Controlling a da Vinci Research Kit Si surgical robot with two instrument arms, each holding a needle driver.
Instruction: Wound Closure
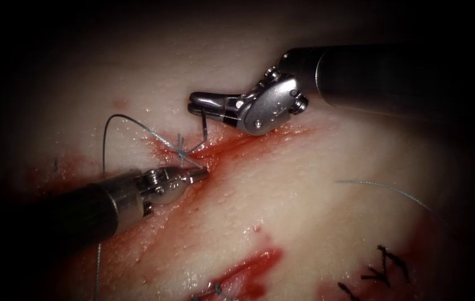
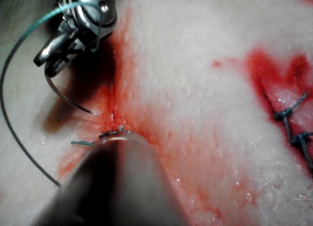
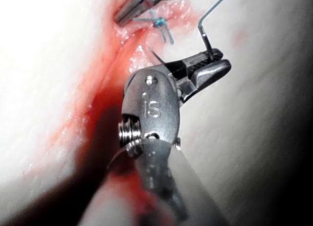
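The tissue (image 1: 315, 167) has a red cut (image 1: 231, 146) with a blue knot (image 1: 181, 148) at its left end. My right tool (image 1: 194, 103) is shut on the curved needle (image 1: 204, 125) near its tail, above the cut. The needle (image 2: 66, 96) arcs down until its tip is at the tissue beside the cut; I cannot tell whether it has entered. Thread (image 1: 116, 116) loops from the knot out to the left. My left tool (image 1: 202, 174) is shut, its tip at the cut's edge just below the knot; what it grips, if anything, is hidden. The needle's tail (image 3: 206, 42) sits between the right jaws.
Red fluid stains the tissue around the cut. A second red wound with blue stitches (image 1: 237, 273) lies lower down, dark stitches (image 1: 385, 267) lie at the lower right, and a loose strand of thread (image 1: 382, 187) lies on the right.
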